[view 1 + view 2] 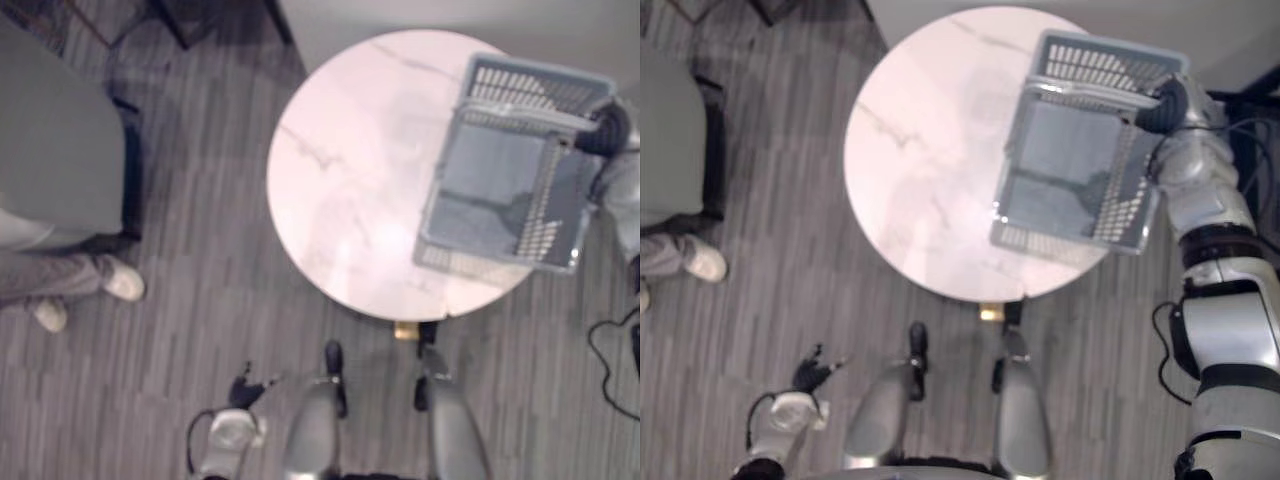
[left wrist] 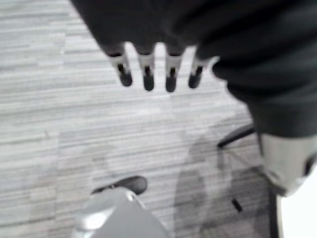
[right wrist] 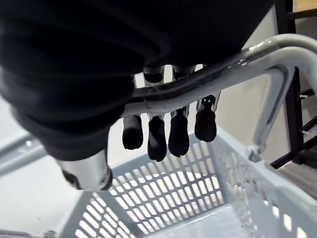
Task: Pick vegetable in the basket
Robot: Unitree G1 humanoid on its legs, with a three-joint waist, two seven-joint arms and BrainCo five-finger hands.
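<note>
A grey slotted plastic basket (image 1: 1095, 62) sits tilted over the right side of the round white marble table (image 1: 920, 170), partly past its edge. My right hand (image 1: 1165, 105) is at the basket's far right corner. In the right wrist view its fingers (image 3: 157, 139) are curled round the metal handle (image 3: 237, 62). The basket's floor (image 1: 490, 190) looks bare. My left hand (image 1: 810, 378) is held up at about table height or above, well clear of the table, with its fingers (image 2: 148, 77) straight and nothing in it.
A person's legs and light shoes (image 1: 120, 285) are at the left beside a large grey seat (image 1: 60, 150). Dark furniture legs (image 1: 200, 25) stand beyond the table. A black frame (image 3: 292, 99) stands behind the basket.
</note>
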